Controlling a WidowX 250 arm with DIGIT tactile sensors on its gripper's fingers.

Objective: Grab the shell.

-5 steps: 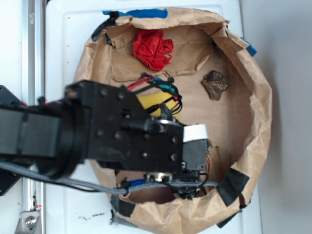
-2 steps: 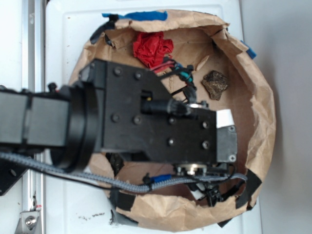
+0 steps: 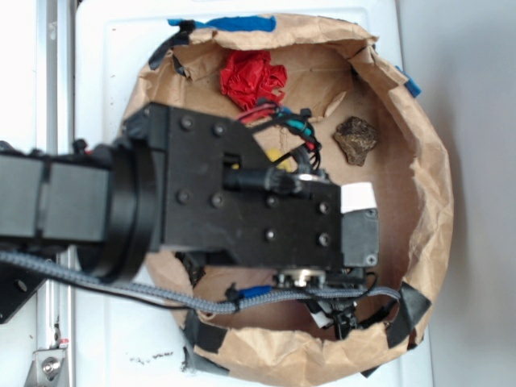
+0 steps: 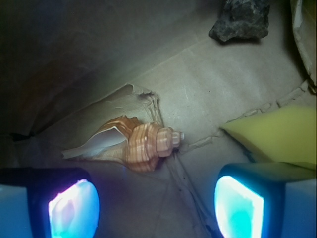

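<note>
In the wrist view the shell [image 4: 133, 143] lies on its side on the brown paper floor, its orange-and-cream banded whorls pointing right and its pale tapering end pointing left, just beside a torn flap of paper. The gripper [image 4: 156, 207] hangs above it with its two fingers [image 4: 74, 208] spread wide apart, one at the lower left and one at the lower right of the picture, both glowing blue-white; the shell sits between them but nearer the left one, and nothing is held. A yellow sponge [image 4: 277, 141] lies at the right, close above the right finger, and a dark rough rock [image 4: 241, 20] rests at the far top, well apart from the shell. In the exterior view the black arm [image 3: 242, 214] reaches in from the left over a paper-lined bowl [image 3: 431, 201] that stands on a white worktop [image 3: 113, 48], and it covers the shell entirely. A crumpled red paper ball [image 3: 252, 77] lies at the far side of the bowl, and the rock [image 3: 355, 139] sits to the right of the arm. Blue tape [image 3: 234, 22] holds the far rim.
</note>
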